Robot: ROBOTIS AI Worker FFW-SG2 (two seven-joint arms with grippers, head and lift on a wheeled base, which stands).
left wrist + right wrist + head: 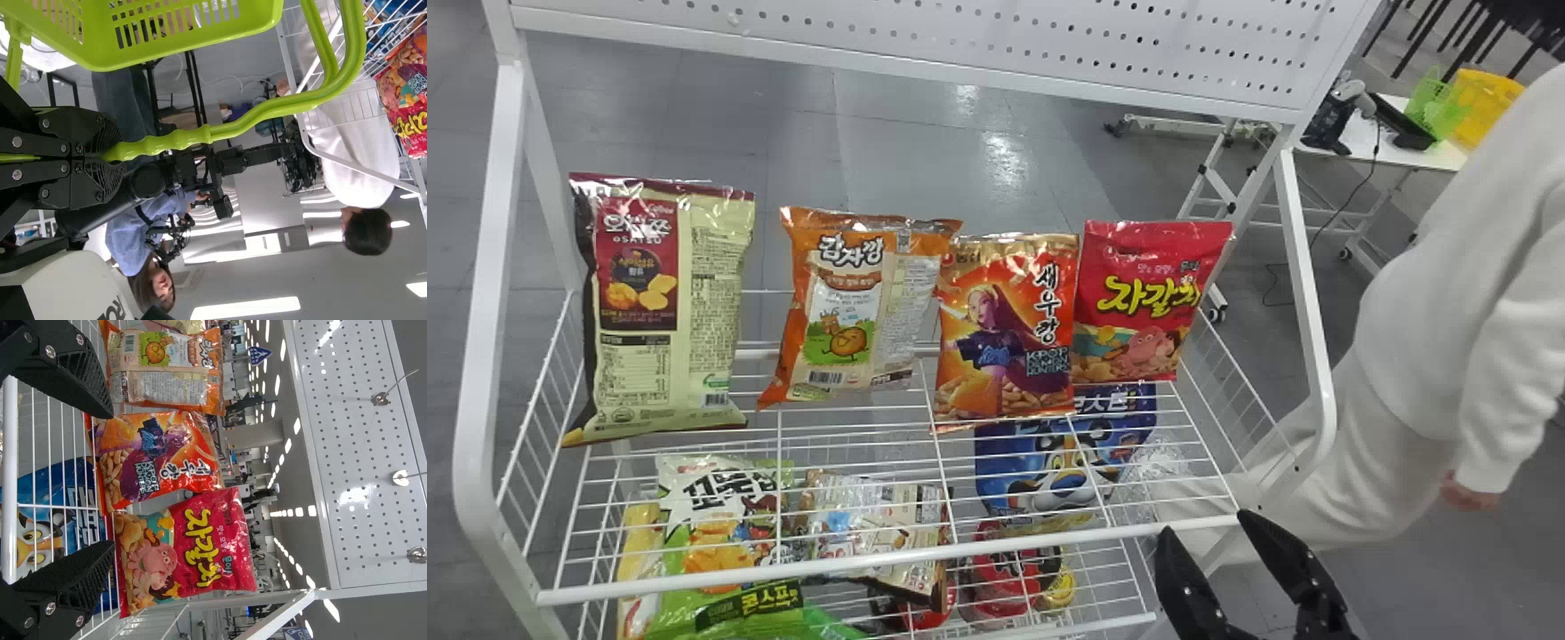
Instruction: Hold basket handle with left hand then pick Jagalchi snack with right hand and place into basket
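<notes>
While the left pincer point(110, 159) is closed tight on the handle point(267, 109) of the green basket point(100, 55), it's the right pincer point(1207, 524) I'm watching, wide open and low by the front rail point(854, 566). The Jagalchi snack point(1145, 302) stands upright on the wire shelf point(780, 453), last on the right in the row, farther in and higher than those open tips and a bit to their left from the head. That right arm looks the handier one for it. What the move turns on, I'd say, is sideways aim: from the right wrist, the gap faces roughly the seam where the red packet stands just beside the orange-and-gold bag point(1007, 333). The pincer would want to swing its line rightward, then go in with one finger along each upright side of the packet; otherwise it might pinch the neighbour too or knock it askew.
</notes>
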